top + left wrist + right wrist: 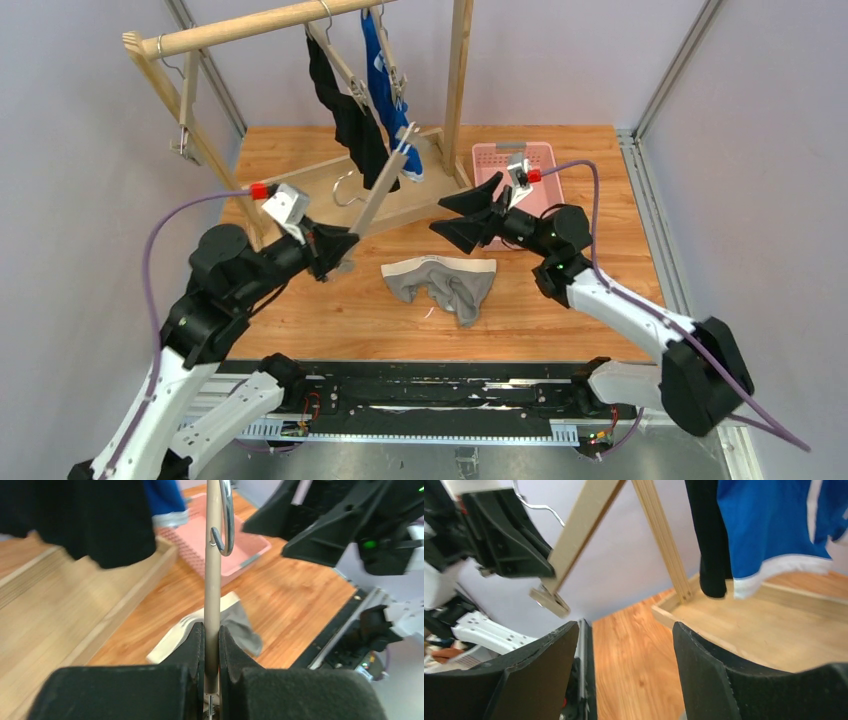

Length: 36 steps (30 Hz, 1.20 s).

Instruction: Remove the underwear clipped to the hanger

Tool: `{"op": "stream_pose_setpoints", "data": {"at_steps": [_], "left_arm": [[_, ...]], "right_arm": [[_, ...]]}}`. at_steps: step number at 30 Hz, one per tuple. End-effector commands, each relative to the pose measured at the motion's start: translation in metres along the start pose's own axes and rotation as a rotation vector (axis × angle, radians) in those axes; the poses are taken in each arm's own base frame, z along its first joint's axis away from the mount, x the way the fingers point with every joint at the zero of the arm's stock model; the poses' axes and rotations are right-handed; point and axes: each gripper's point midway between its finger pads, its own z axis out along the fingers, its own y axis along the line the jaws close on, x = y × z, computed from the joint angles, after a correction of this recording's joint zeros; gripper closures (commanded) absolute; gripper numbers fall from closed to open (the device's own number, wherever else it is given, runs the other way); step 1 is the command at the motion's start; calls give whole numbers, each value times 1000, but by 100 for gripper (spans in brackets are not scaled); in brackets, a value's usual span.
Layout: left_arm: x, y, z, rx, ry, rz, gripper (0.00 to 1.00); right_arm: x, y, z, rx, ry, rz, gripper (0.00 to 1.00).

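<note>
The grey underwear (pixel 445 281) lies crumpled on the table, free of any hanger; it also shows in the left wrist view (pixel 239 625). The black underwear (pixel 347 112) and the blue underwear (pixel 384 78) hang clipped on hangers from the rack's rod. My left gripper (pixel 338 254) is shut on the lower end of a bare wooden hanger bar (pixel 385 185), which it holds tilted off the rack; the jaws pinch the bar (pixel 212 570) in the left wrist view (pixel 211 631). My right gripper (pixel 458 218) is open and empty above the table, right of the bar (pixel 624 630).
A pink basket (pixel 540 160) sits at the back right. The wooden rack's base tray (pixel 420 195) lies behind the grippers. Another empty clip hanger (pixel 186 110) hangs at the rod's left end. The held hanger's metal hook (pixel 227 520) points away from my right gripper.
</note>
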Motion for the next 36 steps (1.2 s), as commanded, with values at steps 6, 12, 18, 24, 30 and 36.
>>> {"op": "stream_pose_setpoints", "data": {"at_steps": [6, 12, 18, 24, 30, 36], "left_arm": [[43, 49, -88, -408, 198, -25, 100], [58, 59, -114, -524, 259, -76, 100], [62, 88, -134, -711, 281, -29, 100], [64, 102, -121, -757, 342, 24, 100], [44, 116, -112, -816, 312, 99, 100], [38, 132, -93, -859, 337, 167, 100]], "right_arm": [[69, -51, -71, 460, 395, -279, 27], [128, -66, -113, 575, 645, -259, 26], [179, -70, -130, 595, 855, -290, 25], [206, -81, -129, 605, 980, -323, 24], [232, -91, -128, 618, 1081, -287, 24], [260, -101, -132, 631, 1176, -237, 28]]}}
